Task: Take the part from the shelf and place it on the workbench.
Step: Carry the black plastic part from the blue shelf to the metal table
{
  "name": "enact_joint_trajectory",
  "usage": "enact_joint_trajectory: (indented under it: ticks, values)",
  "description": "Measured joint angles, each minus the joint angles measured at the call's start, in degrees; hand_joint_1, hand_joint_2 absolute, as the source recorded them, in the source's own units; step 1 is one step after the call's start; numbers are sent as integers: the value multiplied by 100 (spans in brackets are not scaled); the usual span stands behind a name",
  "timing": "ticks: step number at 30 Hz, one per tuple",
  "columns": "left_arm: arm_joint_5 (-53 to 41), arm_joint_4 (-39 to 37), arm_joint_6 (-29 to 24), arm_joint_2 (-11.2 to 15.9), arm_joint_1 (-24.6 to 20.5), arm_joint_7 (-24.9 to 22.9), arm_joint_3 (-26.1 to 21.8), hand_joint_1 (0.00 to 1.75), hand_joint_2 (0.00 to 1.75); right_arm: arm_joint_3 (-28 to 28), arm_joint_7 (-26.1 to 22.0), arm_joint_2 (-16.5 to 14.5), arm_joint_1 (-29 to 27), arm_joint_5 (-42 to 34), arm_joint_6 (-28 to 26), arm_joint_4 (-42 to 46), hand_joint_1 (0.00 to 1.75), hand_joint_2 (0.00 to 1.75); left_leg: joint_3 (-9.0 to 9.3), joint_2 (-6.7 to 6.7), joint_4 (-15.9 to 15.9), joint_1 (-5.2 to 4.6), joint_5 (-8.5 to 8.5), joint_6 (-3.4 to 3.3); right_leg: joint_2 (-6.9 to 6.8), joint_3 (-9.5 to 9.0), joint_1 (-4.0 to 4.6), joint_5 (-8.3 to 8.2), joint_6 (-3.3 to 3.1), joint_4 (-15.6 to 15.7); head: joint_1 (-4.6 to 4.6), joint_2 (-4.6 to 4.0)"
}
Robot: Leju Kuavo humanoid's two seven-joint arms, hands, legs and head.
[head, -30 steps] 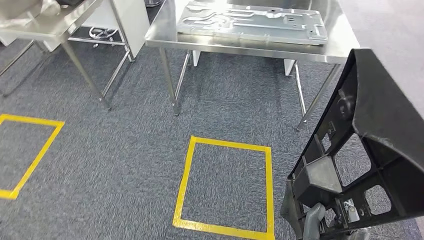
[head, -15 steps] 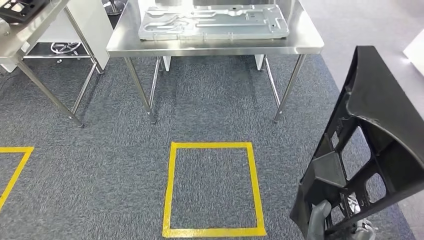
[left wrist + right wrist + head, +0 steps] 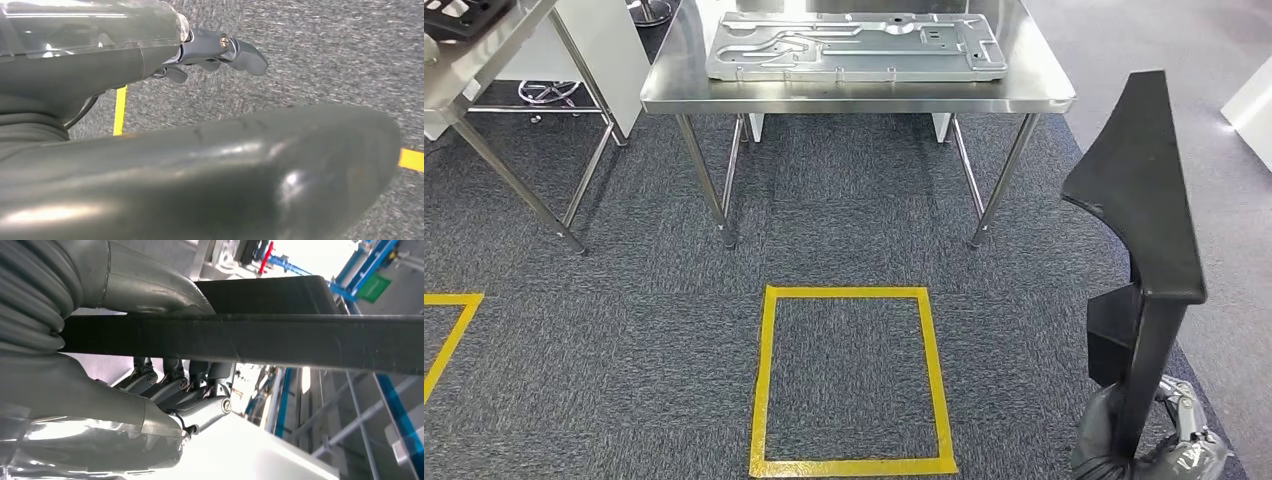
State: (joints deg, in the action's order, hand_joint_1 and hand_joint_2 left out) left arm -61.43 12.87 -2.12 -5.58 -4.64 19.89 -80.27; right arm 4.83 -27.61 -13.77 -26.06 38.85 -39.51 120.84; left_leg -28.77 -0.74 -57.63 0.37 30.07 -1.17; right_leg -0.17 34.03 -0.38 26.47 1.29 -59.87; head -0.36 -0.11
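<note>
The black moulded plastic part (image 3: 1146, 210) stands upright and edge-on at the right of the head view, held from below by the right hand (image 3: 1149, 445). In the right wrist view the thick grey thumb (image 3: 150, 290) lies on one side of the part's flat black bar (image 3: 260, 340) and the darker fingers (image 3: 185, 385) curl against the other, so the hand grips it firmly. The left hand (image 3: 150, 55) hangs over the grey carpet (image 3: 624, 330); its dark fingers (image 3: 225, 50) appear loosely curled with nothing between them, though the view is too close to be sure.

Ahead stands the stainless-steel workbench (image 3: 854, 100), and a large pressed silver metal panel (image 3: 856, 45) lies flat across most of its top. Its thin steel legs (image 3: 709, 180) rest on the carpet. Between the robot and the bench a yellow tape rectangle (image 3: 852, 380) marks the floor. A second steel table (image 3: 484, 60) stands to the left, with a white cabinet (image 3: 609, 50) between the two.
</note>
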Motion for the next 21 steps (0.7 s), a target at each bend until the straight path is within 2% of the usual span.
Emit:
enact_joint_trajectory:
  ticks: [2,4,5,6,8,9,10,11,12,13,14,15,16,19,21]
  values:
    - [-15,0,0,-4,-7,-14,12,0,0,-117,83,22,91,11,-14,1,175,175,19,-7,23,-15,25,56,2,-54,30,32,-50,117,-1,0]
    - [-25,0,-1,-1,-16,-27,22,0,0,-206,158,46,150,41,-9,1,175,175,49,-9,19,-19,65,118,23,-89,-3,32,-105,166,-5,0]
    - [-27,0,-2,0,-20,-35,30,0,0,-233,203,67,180,81,8,1,175,175,13,-1,-91,-20,138,143,25,-115,-22,32,-138,197,-11,0]
    - [-29,0,-4,2,-22,-46,39,0,0,-252,253,94,216,138,29,1,175,175,-92,11,-328,-18,266,165,25,-144,-39,35,-173,225,-17,0]
    - [-47,0,-10,2,-16,-74,57,0,0,-278,387,174,305,244,100,-7,175,175,-509,25,-1096,-2,595,190,23,-178,-33,69,-226,233,-24,0]
    - [-63,0,-12,1,-9,-89,64,0,0,-291,482,234,367,270,153,-15,175,175,-720,25,-1440,6,688,201,33,-194,-29,86,-236,232,-22,0]
    - [-79,0,-13,-2,0,-99,69,0,0,-310,589,309,443,278,217,-28,175,175,-861,25,-1620,14,673,210,49,-214,-27,104,-238,230,-22,0]
    - [-92,0,-13,-3,6,-105,74,0,0,-337,694,398,536,270,287,-45,175,175,-897,25,-1581,22,538,213,69,-240,-28,124,-231,227,-22,0]
    - [-105,0,-12,-2,10,-105,81,0,0,-373,796,505,658,243,372,-67,175,175,-831,25,-1333,29,307,210,90,-273,-29,148,-219,223,-21,0]
    - [-120,0,-9,3,9,-101,89,0,0,-425,888,628,823,193,475,-103,175,175,-703,25,-954,33,43,196,110,-308,-31,177,-201,215,-21,0]
    - [-133,0,-6,12,4,-95,96,0,0,-493,968,755,1021,127,585,-152,175,175,-572,27,-597,24,-142,173,128,-330,-25,209,-173,200,-21,0]
    - [-148,0,-2,21,-8,-89,101,0,0,-571,1035,883,1240,46,701,-207,175,175,-467,29,-325,12,-248,142,145,-339,-21,234,-135,191,-21,0]
    - [-158,0,0,28,-22,-86,105,0,0,-649,1084,996,1448,-34,804,-263,175,175,-414,33,-172,-3,-272,108,157,-338,-19,248,-95,192,-20,0]
    - [-191,0,7,36,-42,-85,123,0,0,-852,1179,1240,1962,-219,1041,-436,175,175,-336,52,-23,-1,-251,-9,150,-356,-28,207,28,140,-19,1]
    - [-220,0,18,43,-46,-79,145,0,0,-982,1270,1395,2335,-277,1187,-607,175,175,-233,52,40,19,-255,-76,109,-237,-40,328,80,-145,-8,0]
